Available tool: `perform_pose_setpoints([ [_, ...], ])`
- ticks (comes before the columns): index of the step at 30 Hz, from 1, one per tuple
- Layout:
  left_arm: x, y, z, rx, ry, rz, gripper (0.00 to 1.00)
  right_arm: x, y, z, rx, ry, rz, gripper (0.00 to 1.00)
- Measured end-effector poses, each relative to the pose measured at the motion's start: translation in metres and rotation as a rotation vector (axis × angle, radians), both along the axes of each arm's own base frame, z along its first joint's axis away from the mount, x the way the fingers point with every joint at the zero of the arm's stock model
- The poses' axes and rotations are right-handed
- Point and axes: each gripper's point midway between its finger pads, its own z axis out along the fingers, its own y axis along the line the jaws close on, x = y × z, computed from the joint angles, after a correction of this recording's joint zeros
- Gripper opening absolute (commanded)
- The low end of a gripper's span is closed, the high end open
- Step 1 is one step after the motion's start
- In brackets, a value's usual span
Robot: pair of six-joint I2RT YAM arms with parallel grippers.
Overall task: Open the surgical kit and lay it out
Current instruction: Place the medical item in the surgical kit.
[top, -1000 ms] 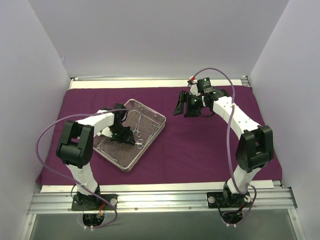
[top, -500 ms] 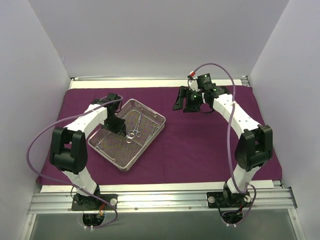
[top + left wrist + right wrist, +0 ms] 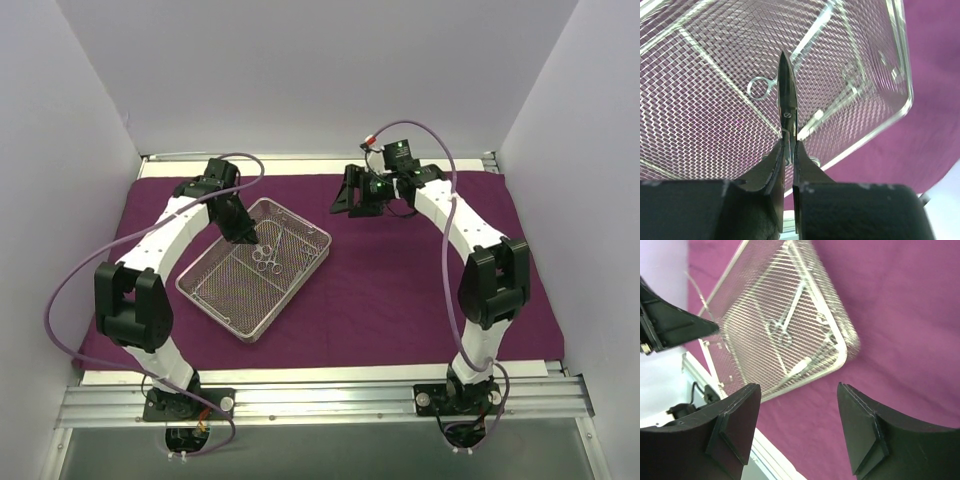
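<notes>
Bare purple cloth (image 3: 400,300) from mesh tray (image 3: 213,313) to table's right edge. Left gripper (image 3: 788,150) pinching slim silver scissors (image 3: 786,100) over the tray; right gripper (image 3: 797,387) spread wide, empty.

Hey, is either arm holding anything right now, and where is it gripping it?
The left gripper pinches a pair of scissors just behind the pivot, blades pointing out. The right gripper is open and empty.

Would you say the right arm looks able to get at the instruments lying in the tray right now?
Probably yes: the right gripper hangs open near the tray, the instruments lie uncovered, though the left gripper, shut on scissors above the tray, may crowd it.
</notes>
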Motion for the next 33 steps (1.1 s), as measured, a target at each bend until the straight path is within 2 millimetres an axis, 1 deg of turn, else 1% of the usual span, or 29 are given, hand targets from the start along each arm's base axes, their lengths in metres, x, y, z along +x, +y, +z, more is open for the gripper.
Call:
perform_pose_setpoints([
  [5, -0.006, -0.008, 0.022, -0.035, -0.078, -0.140, 0.02, -0.001, 0.025, 0.013, 0.051, -0.025, 0.070, 0.60],
  [7, -0.007, -0.012, 0.033, -0.064, -0.120, -0.187, 0.02, -0.003, 0.037, 0.017, 0.066, -0.038, 0.104, 0.59],
  [9, -0.009, -0.018, 0.041, -0.091, -0.144, -0.236, 0.02, -0.005, 0.051, 0.019, 0.075, -0.047, 0.139, 0.56],
  [11, -0.011, -0.027, 0.047, -0.122, -0.164, -0.294, 0.02, -0.007, 0.063, 0.019, 0.079, -0.052, 0.166, 0.52],
  [14, -0.014, -0.041, 0.052, -0.157, -0.193, -0.375, 0.02, -0.012, 0.079, 0.018, 0.088, -0.043, 0.196, 0.50],
  [16, -0.017, -0.050, 0.055, -0.182, -0.214, -0.421, 0.02, -0.012, 0.087, 0.020, 0.099, -0.040, 0.202, 0.51],
  [17, -0.019, -0.055, 0.055, -0.194, -0.221, -0.444, 0.02, -0.012, 0.091, 0.022, 0.108, -0.043, 0.203, 0.53],
  [20, -0.025, -0.064, 0.057, -0.229, -0.232, -0.489, 0.02, -0.013, 0.101, 0.027, 0.130, -0.041, 0.195, 0.54],
  [25, -0.029, -0.072, 0.059, -0.249, -0.245, -0.528, 0.02, -0.014, 0.113, 0.032, 0.145, -0.046, 0.179, 0.52],
  [33, -0.034, -0.079, 0.059, -0.251, -0.244, -0.554, 0.02, -0.019, 0.120, 0.033, 0.142, -0.050, 0.187, 0.50],
])
